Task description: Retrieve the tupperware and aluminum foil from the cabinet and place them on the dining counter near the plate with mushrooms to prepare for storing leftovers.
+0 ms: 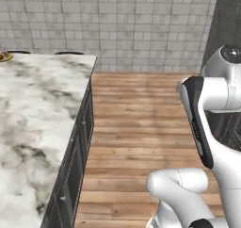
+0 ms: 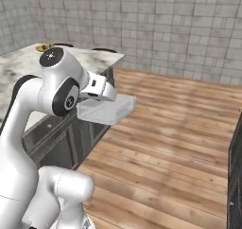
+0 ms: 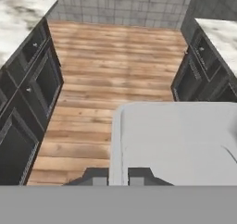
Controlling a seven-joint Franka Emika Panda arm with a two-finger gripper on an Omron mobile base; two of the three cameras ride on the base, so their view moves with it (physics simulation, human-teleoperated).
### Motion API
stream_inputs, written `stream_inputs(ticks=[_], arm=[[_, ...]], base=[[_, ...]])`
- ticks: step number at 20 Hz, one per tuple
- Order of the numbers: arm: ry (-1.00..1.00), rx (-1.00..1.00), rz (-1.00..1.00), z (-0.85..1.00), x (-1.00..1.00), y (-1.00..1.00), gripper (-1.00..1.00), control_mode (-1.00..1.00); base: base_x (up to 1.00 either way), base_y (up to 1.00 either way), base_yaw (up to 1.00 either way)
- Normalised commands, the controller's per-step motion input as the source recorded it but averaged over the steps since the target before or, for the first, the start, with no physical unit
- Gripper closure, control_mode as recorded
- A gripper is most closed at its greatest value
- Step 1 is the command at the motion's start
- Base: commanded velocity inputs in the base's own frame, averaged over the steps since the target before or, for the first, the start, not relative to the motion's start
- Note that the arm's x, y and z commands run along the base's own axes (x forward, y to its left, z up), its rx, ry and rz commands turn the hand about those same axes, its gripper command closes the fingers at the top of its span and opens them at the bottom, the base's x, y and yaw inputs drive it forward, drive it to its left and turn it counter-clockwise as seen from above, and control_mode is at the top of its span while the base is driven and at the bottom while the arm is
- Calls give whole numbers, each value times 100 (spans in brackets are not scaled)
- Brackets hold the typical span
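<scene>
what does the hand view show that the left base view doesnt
Hand view: the gripper shut on the edge of the tupperware, held over the floor, and a second marble counter on the right. Left base view: the plate at the dining counter's far edge. Both: dining counter, its dark cabinets, wood floor, tiled wall.

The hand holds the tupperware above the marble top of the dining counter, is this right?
Not quite. The hand does hold the tupperware, but above the wooden floor beside the dining counter, not above its marble top. The right base view shows this.
</scene>
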Motion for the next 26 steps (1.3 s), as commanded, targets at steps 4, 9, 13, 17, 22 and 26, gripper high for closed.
stream_inputs(ticks=[4, 9, 13, 17, 22, 26], arm=[[0, 0, 0, 0, 0, 0, 100, 100], [0, 0, 0, 0, 0, 0, 100, 100], [0, 0, 0, 0, 0, 0, 100, 100], [0, 0, 0, 0, 0, 0, 100, 100], [0, 0, 0, 0, 0, 0, 100, 100], [0, 0, 0, 0, 0, 0, 100, 100]], base=[[100, -41, -3], [100, -52, 0], [100, -72, 6], [100, -77, 12], [100, -67, 23], [100, -60, 28]])
